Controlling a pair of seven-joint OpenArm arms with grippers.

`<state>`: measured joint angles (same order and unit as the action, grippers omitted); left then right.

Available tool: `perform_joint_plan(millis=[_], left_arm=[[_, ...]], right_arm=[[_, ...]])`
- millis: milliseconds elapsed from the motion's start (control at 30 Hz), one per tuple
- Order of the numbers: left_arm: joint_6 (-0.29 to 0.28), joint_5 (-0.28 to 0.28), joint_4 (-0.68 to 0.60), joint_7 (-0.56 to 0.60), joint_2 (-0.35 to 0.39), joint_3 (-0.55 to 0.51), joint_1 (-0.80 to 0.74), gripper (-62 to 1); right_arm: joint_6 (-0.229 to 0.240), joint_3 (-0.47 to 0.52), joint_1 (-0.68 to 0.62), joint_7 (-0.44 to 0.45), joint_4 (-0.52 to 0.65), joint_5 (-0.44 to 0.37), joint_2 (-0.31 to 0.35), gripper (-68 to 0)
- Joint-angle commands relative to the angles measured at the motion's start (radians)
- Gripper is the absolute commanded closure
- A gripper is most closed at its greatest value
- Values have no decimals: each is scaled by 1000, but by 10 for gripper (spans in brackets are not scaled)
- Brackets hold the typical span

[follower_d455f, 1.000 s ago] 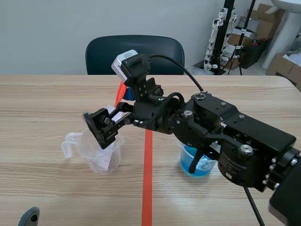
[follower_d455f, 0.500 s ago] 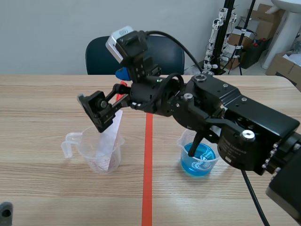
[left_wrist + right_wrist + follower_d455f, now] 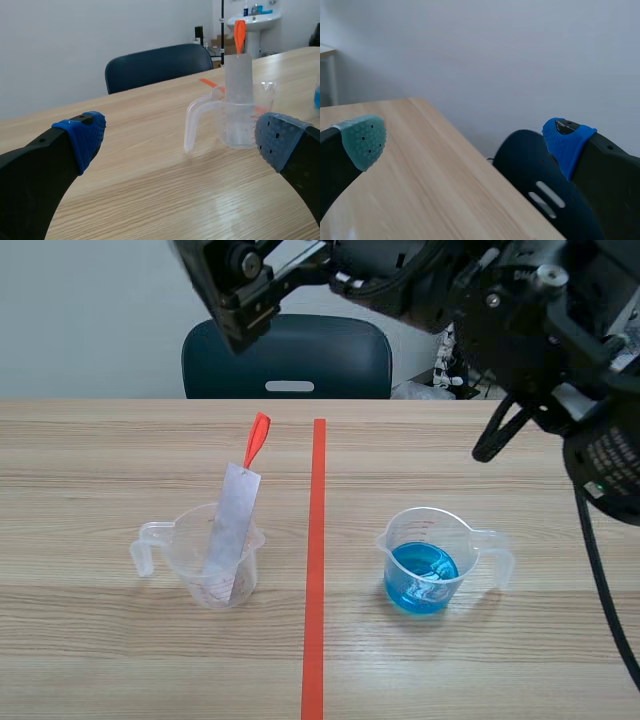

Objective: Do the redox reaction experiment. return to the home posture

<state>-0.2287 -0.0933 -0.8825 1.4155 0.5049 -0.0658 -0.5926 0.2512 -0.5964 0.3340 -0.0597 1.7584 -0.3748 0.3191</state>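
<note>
Leaning grey strip (image 3: pixel 230 525) in clear cup (image 3: pixel 190 562), cup's red print (image 3: pixel 216 587) unreadable

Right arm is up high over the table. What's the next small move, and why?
Probably swing the open right gripper back across to its own side, staying high. The grey strip with the orange-red tip leans free in the clear plastic measuring cup, and the clear cup of blue liquid stands under the return path.

Right arm (image 3: pixel 500 300) cropped by top edge, strip (image 3: pixel 235 510) base hazy inside cup (image 3: pixel 185 558)
</note>
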Motion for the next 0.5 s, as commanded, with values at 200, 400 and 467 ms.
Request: perform_joint_plan(millis=[200, 400, 467], left_arm=[[-1, -144, -345, -252, 198, -11, -141, -623], [-1, -203, -615, -531, 220, -103, -223, -623], [-1, -203, -675, -565, 201, -133, -241, -623]], right_arm=[[-9, 182, -203, 105, 44, 105, 93, -679], [-9, 296, -373, 160, 93, 122, 156, -679], [-9, 327, -429, 160, 126, 122, 171, -679]])
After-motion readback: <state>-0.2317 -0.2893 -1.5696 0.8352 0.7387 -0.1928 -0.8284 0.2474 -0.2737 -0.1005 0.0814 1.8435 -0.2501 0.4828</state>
